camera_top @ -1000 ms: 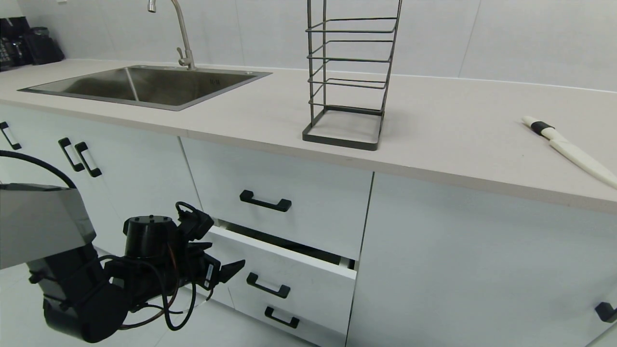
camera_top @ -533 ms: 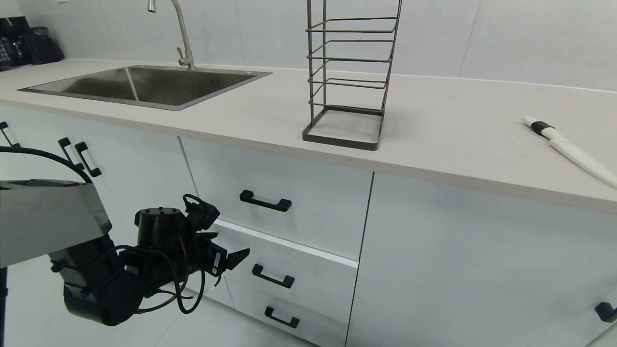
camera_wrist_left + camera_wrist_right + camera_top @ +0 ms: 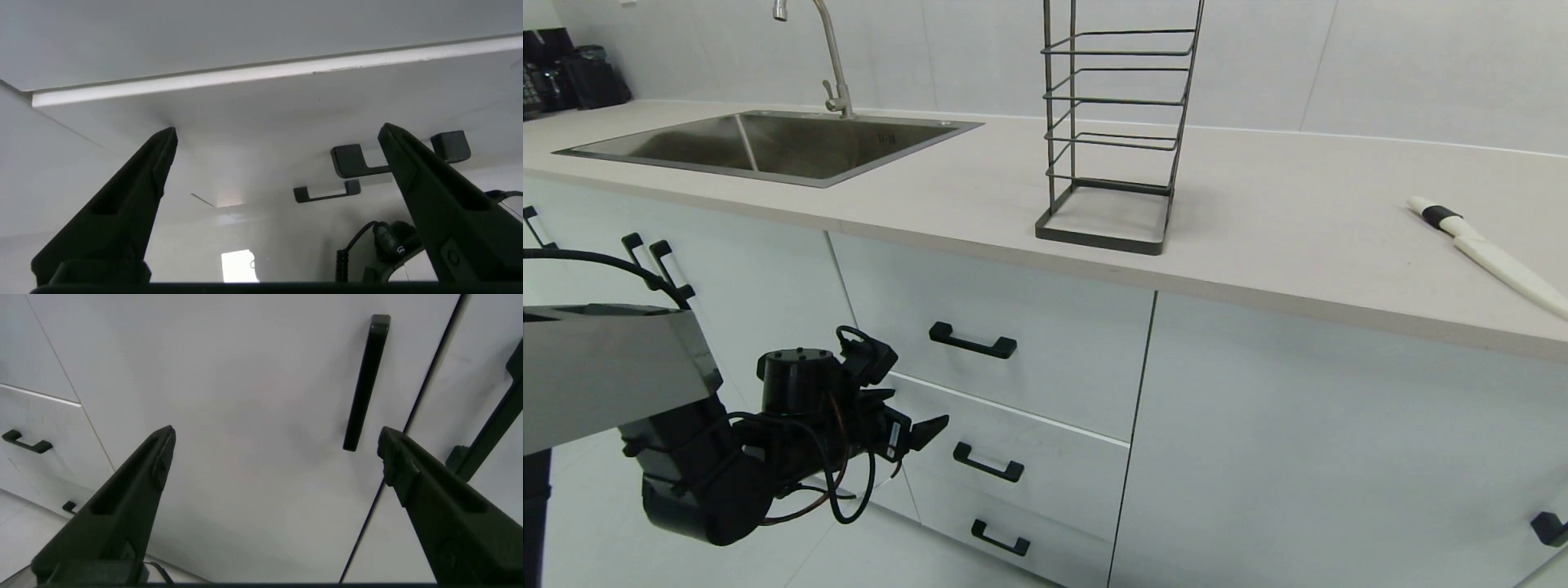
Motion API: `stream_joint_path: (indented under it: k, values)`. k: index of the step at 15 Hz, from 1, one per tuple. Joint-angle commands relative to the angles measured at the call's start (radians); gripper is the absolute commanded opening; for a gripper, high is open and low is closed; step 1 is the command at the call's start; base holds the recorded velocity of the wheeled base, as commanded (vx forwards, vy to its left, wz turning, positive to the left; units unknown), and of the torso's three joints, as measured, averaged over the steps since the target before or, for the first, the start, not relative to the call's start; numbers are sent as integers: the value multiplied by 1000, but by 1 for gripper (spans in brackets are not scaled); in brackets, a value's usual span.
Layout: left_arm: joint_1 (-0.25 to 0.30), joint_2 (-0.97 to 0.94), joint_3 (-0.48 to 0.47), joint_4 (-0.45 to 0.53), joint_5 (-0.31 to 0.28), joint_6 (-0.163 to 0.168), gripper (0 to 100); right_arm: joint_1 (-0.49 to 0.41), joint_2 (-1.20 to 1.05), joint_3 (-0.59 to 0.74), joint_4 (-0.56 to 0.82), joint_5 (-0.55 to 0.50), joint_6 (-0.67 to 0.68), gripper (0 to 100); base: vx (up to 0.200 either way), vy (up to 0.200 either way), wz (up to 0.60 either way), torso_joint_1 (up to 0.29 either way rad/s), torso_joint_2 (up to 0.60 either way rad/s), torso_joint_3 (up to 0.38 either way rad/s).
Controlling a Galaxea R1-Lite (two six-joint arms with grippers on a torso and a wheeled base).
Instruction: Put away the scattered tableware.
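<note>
A white knife [image 3: 1496,263] with a black band lies on the counter [image 3: 1290,220] at the far right. Low on the left, my left gripper [image 3: 925,430] stands open with its fingertips against the white front of the middle drawer [image 3: 1054,457], which sits flush with the cabinet. In the left wrist view the left gripper [image 3: 276,135] holds nothing and faces the drawer front [image 3: 261,106]. My right gripper [image 3: 276,437] is open and empty in front of a white cabinet door [image 3: 245,416] with a vertical black handle [image 3: 365,384].
A tall black wire rack [image 3: 1115,131] stands mid-counter. A steel sink [image 3: 768,143] with a tap [image 3: 827,49] is at the back left. Black handles mark the upper drawer [image 3: 973,340], the middle drawer [image 3: 988,467] and the bottom one [image 3: 1001,539].
The middle drawer stood partly pulled out a second ago and is now shut. My left gripper moved forward with the drawer front.
</note>
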Motion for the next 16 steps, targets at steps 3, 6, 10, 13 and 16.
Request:
stream_joint_path:
  k: [3, 6, 10, 13, 16]
  values:
    - [0, -7, 10, 0, 0, 0, 100, 0, 1, 0, 0, 0, 0, 100, 0, 0, 0, 0, 0, 0]
    - [-1, -61, 48, 0, 1, 6, 100, 1, 1, 0, 0, 0, 0, 100, 0, 0, 0, 0, 0, 0]
    - [2, -204, 183, 0, 1, 6, 100, 0, 1, 0, 0, 0, 0, 100, 0, 0, 0, 0, 0, 0]
    - [11, -377, 298, 3, 0, 4, 100, 0, 1, 0, 0, 0, 0, 100, 0, 0, 0, 0, 0, 0]
    - [11, -458, 373, 3, 0, 1, 100, 0, 1, 0, 0, 0, 0, 100, 0, 0, 0, 0, 0, 0]
